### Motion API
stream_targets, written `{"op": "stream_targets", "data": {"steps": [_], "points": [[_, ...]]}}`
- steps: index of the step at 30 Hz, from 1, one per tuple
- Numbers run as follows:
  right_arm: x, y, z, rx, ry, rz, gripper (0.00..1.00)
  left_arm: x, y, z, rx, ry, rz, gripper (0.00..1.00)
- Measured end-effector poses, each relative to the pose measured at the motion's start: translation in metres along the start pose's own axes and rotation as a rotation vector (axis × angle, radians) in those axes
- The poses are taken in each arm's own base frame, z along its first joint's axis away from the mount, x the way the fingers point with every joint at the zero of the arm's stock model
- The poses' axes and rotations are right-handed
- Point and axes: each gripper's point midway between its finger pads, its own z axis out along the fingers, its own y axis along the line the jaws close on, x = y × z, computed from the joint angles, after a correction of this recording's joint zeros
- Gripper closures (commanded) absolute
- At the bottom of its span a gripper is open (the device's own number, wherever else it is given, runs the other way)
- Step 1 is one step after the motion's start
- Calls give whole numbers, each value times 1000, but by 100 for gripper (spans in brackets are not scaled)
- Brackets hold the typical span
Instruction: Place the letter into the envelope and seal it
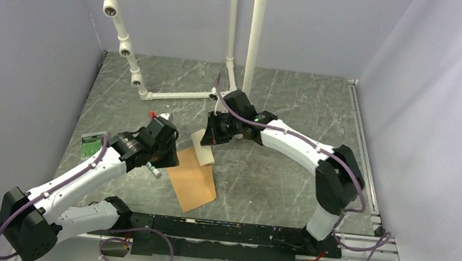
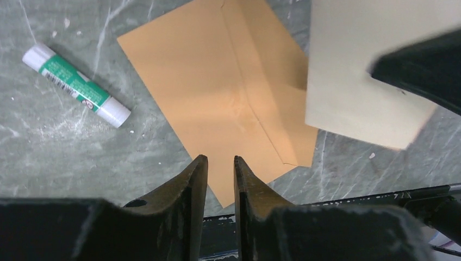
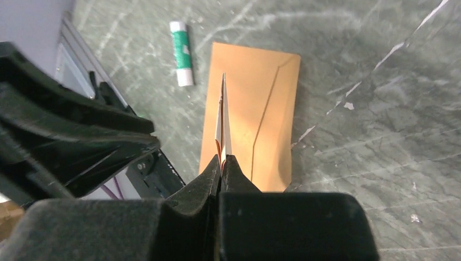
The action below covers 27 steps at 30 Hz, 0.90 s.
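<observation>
Nearest to us in the right wrist view, the right claw (image 3: 222,160) is clamped on the letter (image 3: 223,119). We see the sheet edge-on as a thin pale blade standing up from the fingertips. It hangs in the air above the envelope (image 3: 272,109) and does not touch it. The envelope lies flat on the grey marbled table (image 3: 380,109), with its flap crease running along its length. We cannot tell whether the mouth is open.

The left claw (image 2: 220,163) has its 2 fingers a narrow gap apart, with nothing between them. It hovers over the near corner of the envelope.

We judge the step in hand to be insertion, and none of the letter is inside yet. To do it well, we think the letter must tilt from upright toward flat, so that its leading edge meets the mouth squarely along the crease. The left claw should pin the envelope or lift the flap first, because a thin sheet pushed against loose paper will likely buckle or shove the envelope away.

A glue stick (image 3: 181,51) lies just beside the envelope. It has 1 green label with dark print, too small for us to read.
</observation>
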Motion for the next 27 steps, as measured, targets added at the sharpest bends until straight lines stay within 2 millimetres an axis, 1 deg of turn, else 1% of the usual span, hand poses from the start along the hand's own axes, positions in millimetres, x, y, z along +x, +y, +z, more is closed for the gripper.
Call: {"op": "stream_targets", "data": {"steps": [3,8,11,16,20,23,25,27], "points": [[14,-12,21,20,75,32,100,12,6,7,-6,27,-21,69],[34,-25,36,39,157,62,100,29,7,24,-8,94,-44,70],[44,-34,42,55,192,65,100,41,7,38,-19,152,-50,69],[56,-46,51,77,231,70,100,58,8,52,-32,238,-45,70],[67,-58,56,116,266,86,100,69,9,59,-57,286,-28,70],[77,-68,61,150,304,106,100,77,12,61,-79,309,-12,71],[82,-73,63,161,322,117,100,80,14,63,-94,318,-13,72],[83,-73,63,162,325,118,100,82,15,64,-107,328,-22,72]]}}
